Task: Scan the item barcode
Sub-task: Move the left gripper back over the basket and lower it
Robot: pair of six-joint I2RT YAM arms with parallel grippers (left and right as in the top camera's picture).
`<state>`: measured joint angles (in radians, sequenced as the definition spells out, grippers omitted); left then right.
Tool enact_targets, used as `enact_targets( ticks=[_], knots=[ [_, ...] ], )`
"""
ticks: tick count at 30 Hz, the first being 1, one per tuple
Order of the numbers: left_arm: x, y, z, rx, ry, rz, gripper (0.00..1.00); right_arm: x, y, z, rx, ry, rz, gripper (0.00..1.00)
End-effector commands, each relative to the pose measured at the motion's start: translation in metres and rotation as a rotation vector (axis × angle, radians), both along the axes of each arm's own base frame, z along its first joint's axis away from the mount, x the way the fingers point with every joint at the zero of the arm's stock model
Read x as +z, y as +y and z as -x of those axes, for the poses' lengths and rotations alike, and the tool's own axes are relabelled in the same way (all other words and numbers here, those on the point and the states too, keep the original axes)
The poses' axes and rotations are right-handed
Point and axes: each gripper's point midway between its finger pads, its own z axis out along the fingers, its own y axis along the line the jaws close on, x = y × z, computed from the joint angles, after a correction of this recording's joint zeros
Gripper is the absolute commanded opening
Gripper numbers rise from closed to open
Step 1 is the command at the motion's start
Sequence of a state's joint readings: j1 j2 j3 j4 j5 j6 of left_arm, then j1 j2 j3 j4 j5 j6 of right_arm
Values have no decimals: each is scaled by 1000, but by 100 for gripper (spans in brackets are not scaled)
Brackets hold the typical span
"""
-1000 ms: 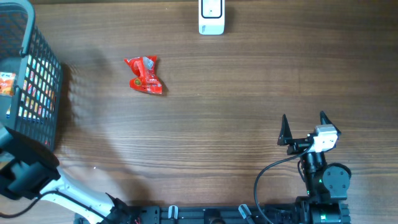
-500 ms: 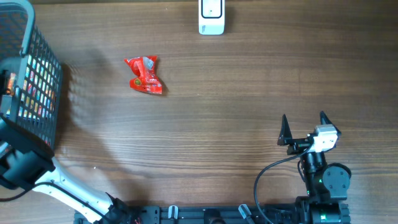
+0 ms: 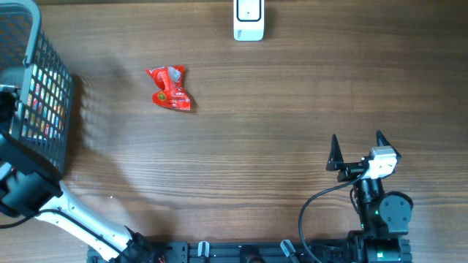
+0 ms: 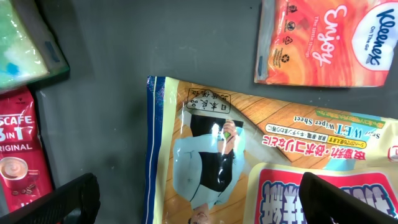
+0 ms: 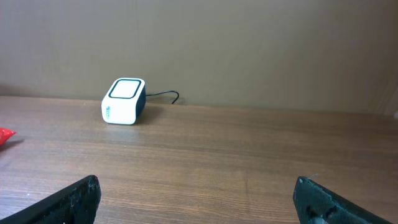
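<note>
The left fingers [image 4: 68, 200] are spread wide and grip nothing, hanging inside the black basket [image 3: 51, 95] at the left edge of the wooden surface [image 3: 278, 131]. Directly under them a pack of wet wipes [image 4: 261, 155] lies flat on the basket floor, with an orange tissue pack [image 4: 323, 40] beyond it, a red coffee sachet [image 4: 18, 149] beside it and a green packet [image 4: 22, 43] in the corner. A crumpled red packet [image 3: 170, 88] lies on the surface, well apart from the white scanner [image 3: 248, 20] at the far edge. The right fingers [image 3: 335, 155] are spread too, empty, near the front right
</note>
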<state>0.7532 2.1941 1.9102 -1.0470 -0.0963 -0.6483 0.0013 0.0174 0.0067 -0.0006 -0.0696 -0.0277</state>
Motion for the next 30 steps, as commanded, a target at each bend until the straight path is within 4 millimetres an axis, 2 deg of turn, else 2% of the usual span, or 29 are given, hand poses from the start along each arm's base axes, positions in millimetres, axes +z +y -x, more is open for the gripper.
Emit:
enact_targets(
  ticks=[1,9,16,24,30],
  knots=[
    [-20,-13,-5,-27,-30,83,100,1,-1,0,-10,-7,-8,100],
    [-36,-19,-4,-29,-17,125,100,1,-1,0,-10,-7,-8,100],
    [-65,-27,4,-25,46,188,100,1,-1,0,-10,-7,-8,100],
    [-67,-26,3,-25,46,187,100,1,-1,0,-10,-7,-8,100],
    [-70,-32,-16,-45,-49,233,100,1,-1,0,-10,-7,-8,100]
  ],
)
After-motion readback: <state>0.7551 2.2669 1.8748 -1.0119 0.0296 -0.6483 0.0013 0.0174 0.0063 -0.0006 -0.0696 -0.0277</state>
